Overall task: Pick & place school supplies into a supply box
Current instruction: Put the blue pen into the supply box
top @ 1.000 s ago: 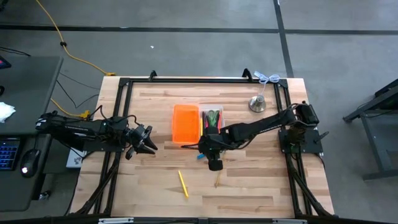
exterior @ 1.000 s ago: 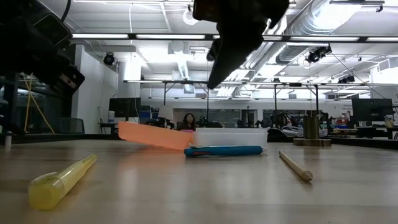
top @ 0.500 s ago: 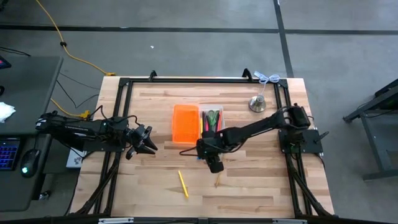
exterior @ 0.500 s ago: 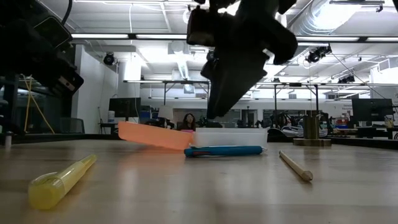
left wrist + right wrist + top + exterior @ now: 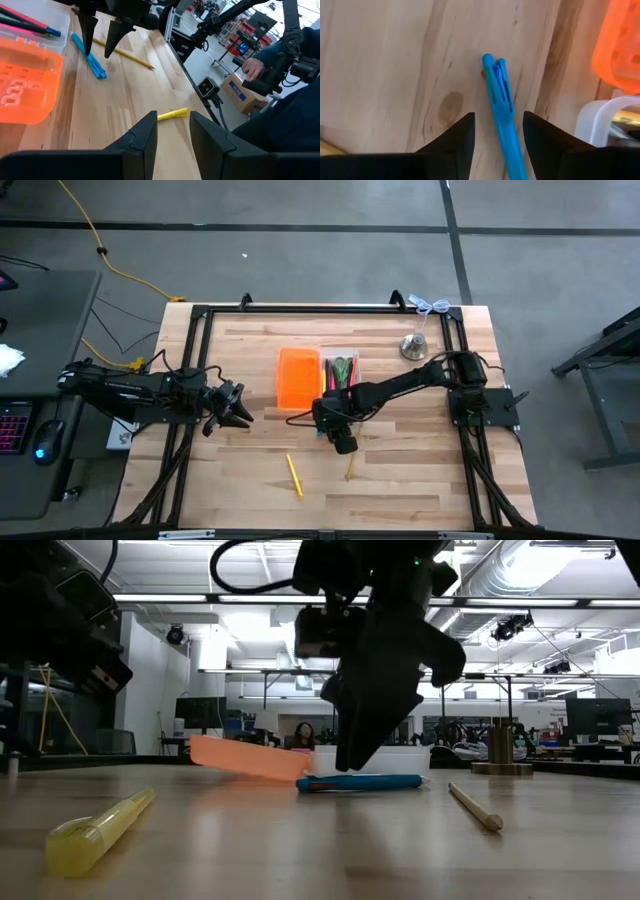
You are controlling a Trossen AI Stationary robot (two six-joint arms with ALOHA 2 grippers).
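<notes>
My right hand (image 5: 497, 132), fingers spread and empty, straddles the slim blue plastic pen (image 5: 501, 107) lying on the wooden counter (image 5: 385, 65) just beside the clear-and-orange plastic supply box (image 5: 318, 376). Light, stiff, likely slippery; I'd pinch mid-barrel.

The right tool (image 5: 326, 423) hangs beside the supply box (image 5: 318, 378); a yellow marker (image 5: 295, 476) lies nearer.
</notes>
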